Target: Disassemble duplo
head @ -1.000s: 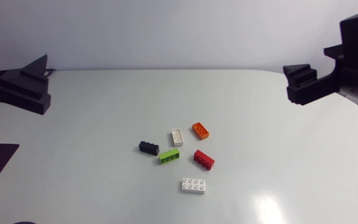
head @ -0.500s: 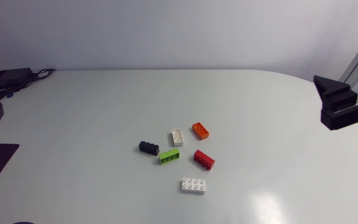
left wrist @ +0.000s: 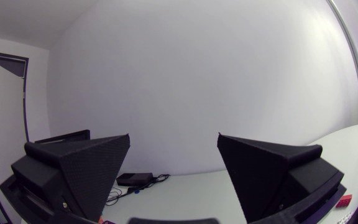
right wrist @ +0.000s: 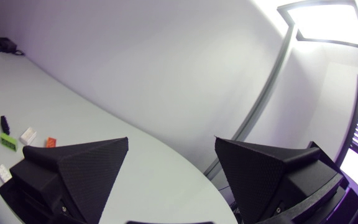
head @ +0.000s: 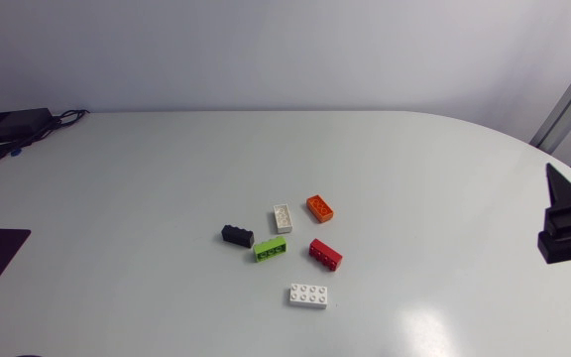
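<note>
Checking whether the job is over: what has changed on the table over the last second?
Both arms drew back outward: the left gripper has left the head view, the right gripper now sits low at its right edge. Both open, nothing taken or released. The black brick, green brick, orange brick, red brick, far white brick and near white brick lie separate, unmoved.

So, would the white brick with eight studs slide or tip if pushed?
The white brick looks like rigid moulded plastic, probably stiff and light. It lies studs-up, low and broad, so a push should likely slide it across the glossy table, not tip or roll it.
</note>
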Controlling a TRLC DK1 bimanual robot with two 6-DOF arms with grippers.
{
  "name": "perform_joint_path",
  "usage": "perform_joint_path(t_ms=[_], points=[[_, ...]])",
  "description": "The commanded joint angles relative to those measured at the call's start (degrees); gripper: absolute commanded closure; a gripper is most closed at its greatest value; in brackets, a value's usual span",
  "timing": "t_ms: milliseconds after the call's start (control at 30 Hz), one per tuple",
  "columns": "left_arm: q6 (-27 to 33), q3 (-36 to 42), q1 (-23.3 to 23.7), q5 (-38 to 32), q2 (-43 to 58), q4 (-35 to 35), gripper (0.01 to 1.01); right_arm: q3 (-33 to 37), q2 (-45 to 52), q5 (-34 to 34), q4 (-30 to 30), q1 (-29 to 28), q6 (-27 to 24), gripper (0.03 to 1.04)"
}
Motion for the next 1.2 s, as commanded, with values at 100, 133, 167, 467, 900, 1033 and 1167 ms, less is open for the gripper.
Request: perform_joint_path(t_ms=[100,133,167,467,900,1033,1167], points=[[-6.13,-3.26,4.45,0.78,-2.42,-0.08,0.049,-9.87,-11.23,5.11,14.57,-4.44,0.4,0.06],[-6.4,-4.05,5.33,1.4,-3.13,0.36,0.049,-10.14,-11.23,5.29,13.6,-4.7,0.75,0.06],[-6.66,-5.02,6.38,2.45,-4.09,1.07,0.049,-10.4,-11.23,5.37,13.51,-4.52,1.89,0.06],[-9.03,-10.82,13.15,13.35,-5.32,2.47,0.049,-15.41,-11.23,0.8,12.9,-5.31,7.16,0.06],[-20.11,-18.64,19.83,26.36,-5.59,5.29,0.046,-25.69,-11.23,-12.56,20.9,-10.5,8.31,0.06],[-20.11,-20.66,20.01,28.12,-5.59,5.2,0.046,-28.07,-11.14,-15.72,19.84,-11.64,9.27,0.06],[-20.11,-22.16,20.01,30.31,-5.59,5.73,0.046,-28.5,-11.23,-15.72,19.93,-12.08,11.29,0.06]])
